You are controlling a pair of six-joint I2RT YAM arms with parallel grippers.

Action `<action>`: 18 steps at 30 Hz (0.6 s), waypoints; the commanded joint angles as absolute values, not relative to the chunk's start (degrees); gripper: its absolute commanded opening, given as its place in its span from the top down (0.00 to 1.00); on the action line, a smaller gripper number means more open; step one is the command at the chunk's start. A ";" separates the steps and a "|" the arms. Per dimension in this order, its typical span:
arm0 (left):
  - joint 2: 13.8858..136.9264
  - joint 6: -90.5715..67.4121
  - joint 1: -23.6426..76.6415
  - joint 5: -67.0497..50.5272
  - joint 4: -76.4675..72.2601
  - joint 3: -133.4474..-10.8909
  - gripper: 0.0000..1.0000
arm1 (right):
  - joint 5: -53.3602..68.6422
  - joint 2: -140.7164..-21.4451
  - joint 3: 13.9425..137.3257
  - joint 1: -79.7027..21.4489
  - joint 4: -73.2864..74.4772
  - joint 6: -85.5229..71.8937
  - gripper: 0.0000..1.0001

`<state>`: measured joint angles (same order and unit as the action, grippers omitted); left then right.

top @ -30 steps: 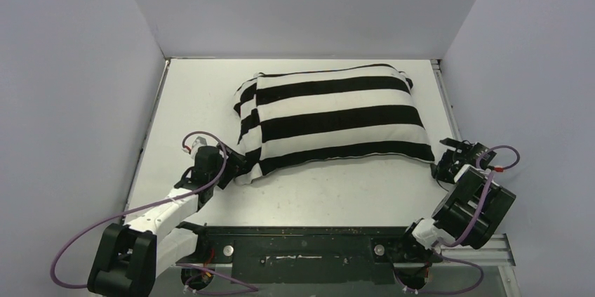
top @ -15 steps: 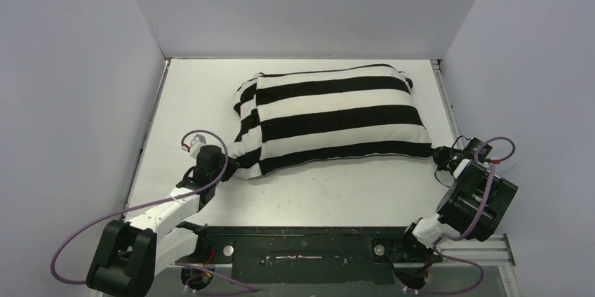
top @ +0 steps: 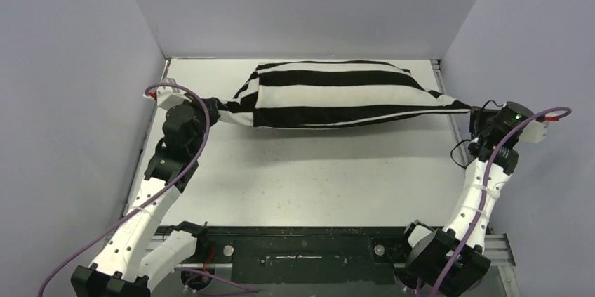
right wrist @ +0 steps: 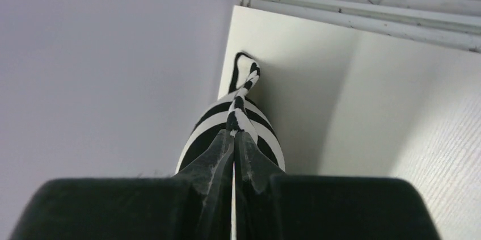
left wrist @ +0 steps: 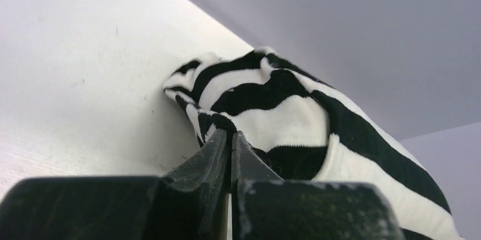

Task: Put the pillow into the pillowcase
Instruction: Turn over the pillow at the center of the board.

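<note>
Top view: see pillowcase point(top: 337, 97) slung above the table point(top: 316, 192) near its far edge, stretched by both ends, probably to settle the unseen pillow inside.

Left wrist: note left gripper point(left wrist: 230, 138) clamped on a bunched corner.

Right wrist: note right gripper point(right wrist: 233, 135) pinching the opposite corner.

The left arm point(top: 151, 206) and right arm point(top: 480, 192) show white link shells with black joint housings, a purple cable point(top: 175, 86) looping behind each claw to a red-tipped plug, and the left gripper point(left wrist: 231, 138) and right gripper point(right wrist: 233, 138) carry black wedge fingers, the right pair scuffed grey.
</note>
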<state>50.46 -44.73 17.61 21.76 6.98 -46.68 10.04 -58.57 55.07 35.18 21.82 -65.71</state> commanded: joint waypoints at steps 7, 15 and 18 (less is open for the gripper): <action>50.78 -27.50 19.07 28.75 10.10 -75.31 1.00 | 2.91 -59.44 92.83 35.54 40.39 -57.50 1.00; 60.47 -22.83 19.68 31.74 5.91 -83.53 1.00 | 11.07 -66.46 99.19 34.55 29.44 -56.36 1.00; 60.64 -25.90 19.69 29.24 5.78 -81.41 1.00 | 10.88 -65.22 90.64 28.12 33.39 -58.36 0.76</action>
